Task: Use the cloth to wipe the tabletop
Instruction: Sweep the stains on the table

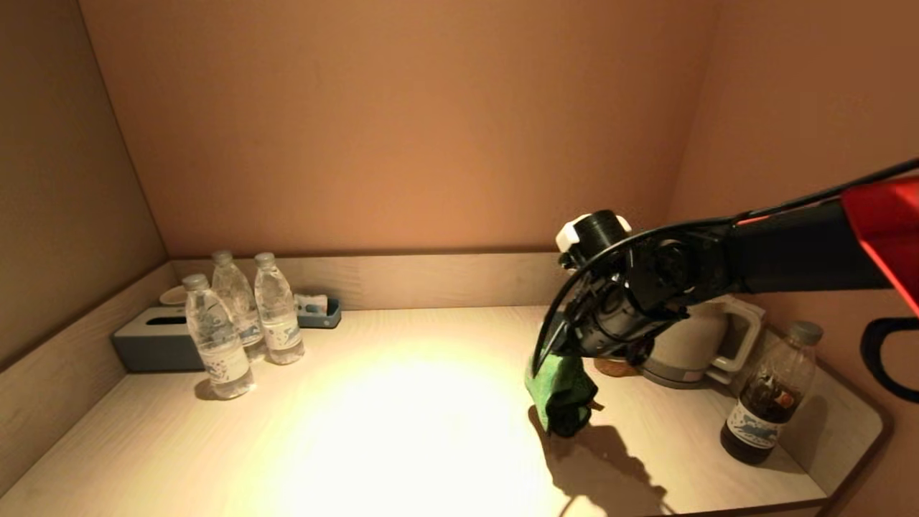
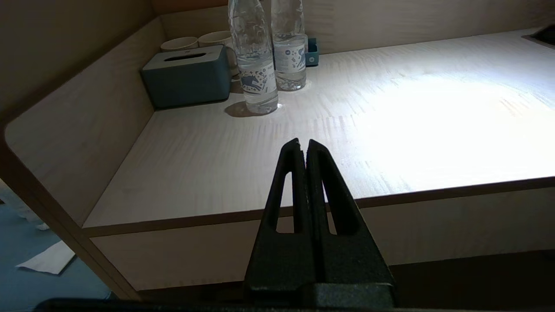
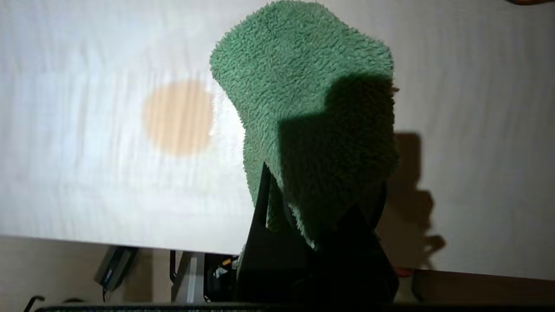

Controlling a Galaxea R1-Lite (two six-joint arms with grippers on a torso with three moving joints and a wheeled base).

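Your right gripper [image 1: 574, 373] sits right of centre in the head view, pointed down, clamped on the green cloth [image 1: 561, 393]. In the right wrist view the fingers [image 3: 260, 208] pinch the cloth's [image 3: 303, 117] near end, and the rest hangs free over the table [image 3: 86, 173]. Whether its lowest fold touches the surface, you can't tell. Its shadow falls on the table [image 1: 402, 431] just below and to the right.

A round tan spot [image 3: 178, 117] shows on the table beside the cloth in the right wrist view.

Behind the right arm, at mid-right of the head view, a pale kettle [image 1: 700, 345] stands. Lower right, a bottle of dark liquid [image 1: 768, 395] stands upright, near the table's rounded corner.

At left of the head view three clear water bottles [image 1: 240, 323] stand clustered, just beside a grey-blue tissue box [image 1: 154, 341]. A small blue tray [image 1: 319, 314] sits against the back ledge, right of the bottles.

Your left gripper [image 2: 303, 147] appears only in the left wrist view, at lower centre, fingers pressed together on nothing, parked off the table's front edge. Two cups [image 2: 193, 42] sit behind the tissue box [image 2: 188, 76] there.
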